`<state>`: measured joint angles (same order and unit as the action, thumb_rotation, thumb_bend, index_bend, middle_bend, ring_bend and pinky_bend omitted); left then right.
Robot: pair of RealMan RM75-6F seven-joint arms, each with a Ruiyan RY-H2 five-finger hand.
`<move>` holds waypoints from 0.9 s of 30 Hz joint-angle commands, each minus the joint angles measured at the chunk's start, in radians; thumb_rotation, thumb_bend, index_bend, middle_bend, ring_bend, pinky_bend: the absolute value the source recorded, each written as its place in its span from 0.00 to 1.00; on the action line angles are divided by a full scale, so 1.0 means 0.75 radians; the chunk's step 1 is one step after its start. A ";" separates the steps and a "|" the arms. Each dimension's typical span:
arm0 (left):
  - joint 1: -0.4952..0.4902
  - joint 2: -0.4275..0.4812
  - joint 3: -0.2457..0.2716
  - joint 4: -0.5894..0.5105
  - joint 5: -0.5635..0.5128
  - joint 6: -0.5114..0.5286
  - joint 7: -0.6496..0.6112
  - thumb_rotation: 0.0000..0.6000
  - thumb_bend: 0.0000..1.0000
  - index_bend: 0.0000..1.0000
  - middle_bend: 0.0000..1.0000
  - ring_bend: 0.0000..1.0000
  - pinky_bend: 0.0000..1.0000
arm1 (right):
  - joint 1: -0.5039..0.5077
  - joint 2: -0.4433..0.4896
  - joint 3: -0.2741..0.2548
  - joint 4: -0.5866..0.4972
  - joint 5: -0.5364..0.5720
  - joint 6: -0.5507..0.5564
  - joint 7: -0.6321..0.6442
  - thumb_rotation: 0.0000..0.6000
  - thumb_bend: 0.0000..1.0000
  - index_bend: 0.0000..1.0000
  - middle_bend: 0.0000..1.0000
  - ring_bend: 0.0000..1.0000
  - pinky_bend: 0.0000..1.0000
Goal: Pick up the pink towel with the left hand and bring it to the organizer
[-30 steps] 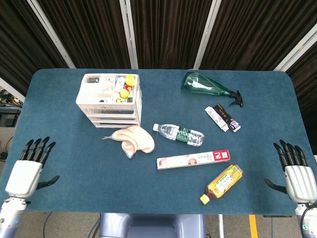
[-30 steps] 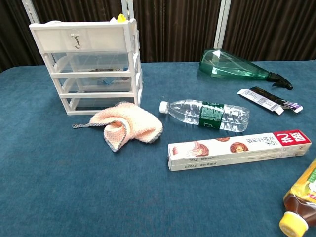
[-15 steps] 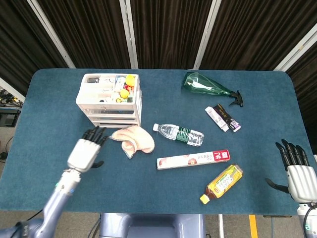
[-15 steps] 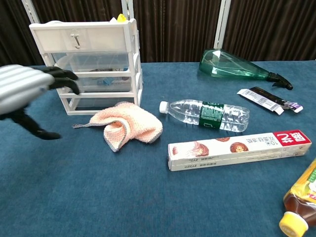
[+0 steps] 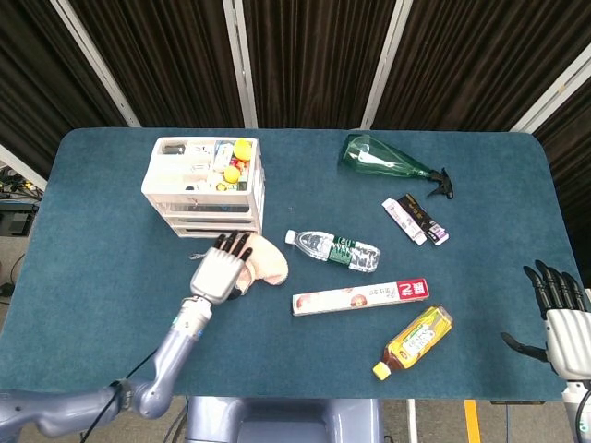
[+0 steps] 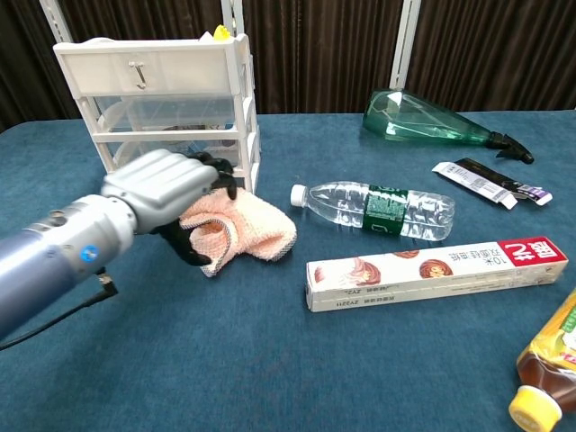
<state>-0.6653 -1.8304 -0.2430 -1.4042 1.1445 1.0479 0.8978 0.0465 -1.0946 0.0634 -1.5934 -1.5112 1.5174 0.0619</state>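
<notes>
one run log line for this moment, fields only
phase: reach | left robot hand: over crumpled pink cloth towel, grasp unclear | towel: on table beside white plastic drawer organizer | right robot hand: idle, open

My left hand [image 6: 166, 193] has a pale silver-grey back, smooth and slightly ribbed across the knuckles, with black fingers [image 6: 219, 171] and a black thumb beneath. Behind it I see a silver cylindrical forearm, brushed metal in look, carrying a small round blue marking near the wrist and a thin black cable hanging off its underside. From the head camera the same arm looks bluish-grey, with a darker ring at a joint lower down and a black cable near it. My right hand [image 5: 561, 318] is built the same way: a whitish-grey block for the back, black fingers and a black thumb jutting sideways.
</notes>
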 commanded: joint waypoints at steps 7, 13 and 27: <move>-0.125 -0.176 -0.022 0.206 -0.067 -0.020 0.045 0.96 0.12 0.31 0.15 0.15 0.25 | -0.003 0.009 0.001 -0.003 0.008 -0.006 0.023 1.00 0.01 0.06 0.00 0.00 0.00; -0.144 -0.204 0.035 0.285 -0.049 -0.028 0.060 1.00 0.41 0.72 0.52 0.46 0.45 | -0.006 0.011 0.002 -0.005 0.006 0.000 0.028 1.00 0.01 0.06 0.00 0.00 0.00; -0.228 0.147 0.240 0.118 0.449 0.010 -0.180 1.00 0.70 0.92 0.70 0.60 0.53 | -0.015 0.006 0.006 -0.004 0.004 0.020 0.017 1.00 0.01 0.07 0.00 0.00 0.00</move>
<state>-0.8005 -1.8158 -0.1062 -1.2624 1.3809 1.0617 0.8272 0.0355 -1.0898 0.0678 -1.5963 -1.5084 1.5318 0.0755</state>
